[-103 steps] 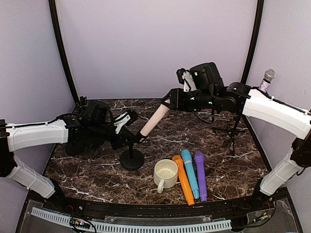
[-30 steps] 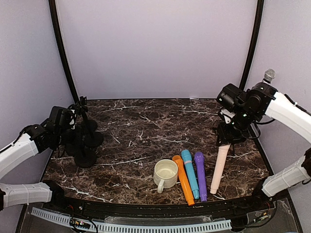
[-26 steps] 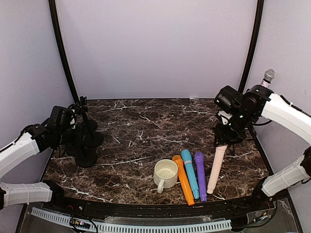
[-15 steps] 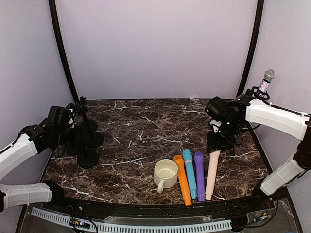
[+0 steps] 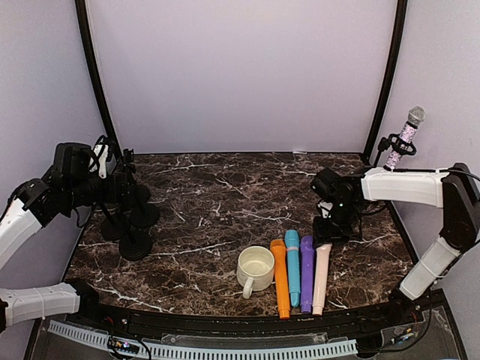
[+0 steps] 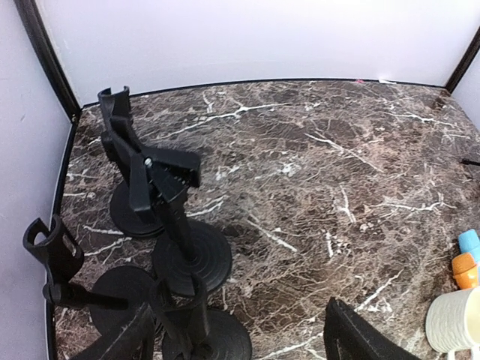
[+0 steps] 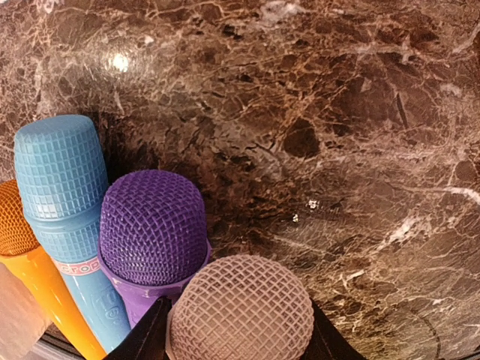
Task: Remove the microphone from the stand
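Note:
The pale pink microphone [image 5: 321, 276] lies on the marble table beside the purple one [image 5: 307, 263]. My right gripper [image 5: 328, 229] is shut on its head end. In the right wrist view the pink mesh head [image 7: 241, 309] fills the gap between my fingers [image 7: 148, 339]. The black stand [image 5: 136, 243] it came from stands at the left with an empty clip [image 6: 182, 298]. My left gripper [image 5: 118, 189] hovers above and in front of it, open and holding nothing. Its fingertips [image 6: 352, 341] sit wide apart at the bottom of the left wrist view.
Blue [image 5: 292, 266] and orange [image 5: 279, 279] microphones lie left of the purple one, next to a cream mug [image 5: 256, 268]. More empty black stands [image 6: 139, 187] cluster at the left rear. A glittery microphone [image 5: 409, 127] sits on a stand at the right rear.
My left gripper opened, let go of the stand and lifted back. My right gripper moved right and down, laying the pink microphone beside the purple one.

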Tool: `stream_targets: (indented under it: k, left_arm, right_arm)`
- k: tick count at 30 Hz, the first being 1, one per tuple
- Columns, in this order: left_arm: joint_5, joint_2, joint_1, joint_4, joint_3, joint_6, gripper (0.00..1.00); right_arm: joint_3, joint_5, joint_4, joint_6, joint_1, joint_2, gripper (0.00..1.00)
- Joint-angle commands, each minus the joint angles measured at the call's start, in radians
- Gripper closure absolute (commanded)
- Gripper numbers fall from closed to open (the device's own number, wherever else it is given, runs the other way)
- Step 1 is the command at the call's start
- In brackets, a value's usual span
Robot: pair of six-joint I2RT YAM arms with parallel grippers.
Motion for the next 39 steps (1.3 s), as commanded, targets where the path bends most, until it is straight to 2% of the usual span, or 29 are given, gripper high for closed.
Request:
stream_targets:
  k: [1, 7, 11, 15, 24, 39]
  left_arm:
    - [0.101, 0.057, 0.006, -0.013, 0.091, 0.037, 0.2]
    - [0.163, 0.115, 0.006, 0.07, 0.14, 0.049, 0.2]
    - [0.148, 0.132, 0.006, 0.104, 0.15, 0.063, 0.21]
    - [0.129, 0.107, 0.006, 0.14, 0.137, 0.06, 0.21]
    - [0.111, 0.04, 0.006, 0.152, 0.1, 0.054, 0.2]
    - [0.14, 0.022, 0.006, 0.133, 0.093, 0.047, 0.2]
  right_arm:
    - [-0.035, -0.009, 0.112, 0.023, -0.004, -0.005, 0.78]
    - [-0.079, 0.012, 0.167, 0.071, -0.008, -0.054, 0.66]
    - [-0.103, 0.023, 0.194, 0.09, -0.014, -0.081, 0.58]
    - [-0.109, 0.035, 0.199, 0.11, -0.018, -0.119, 0.47]
    - [-0.164, 0.035, 0.232, 0.145, -0.022, -0.172, 0.31]
    - [-0.214, 0.057, 0.243, 0.165, -0.023, -0.219, 0.19]
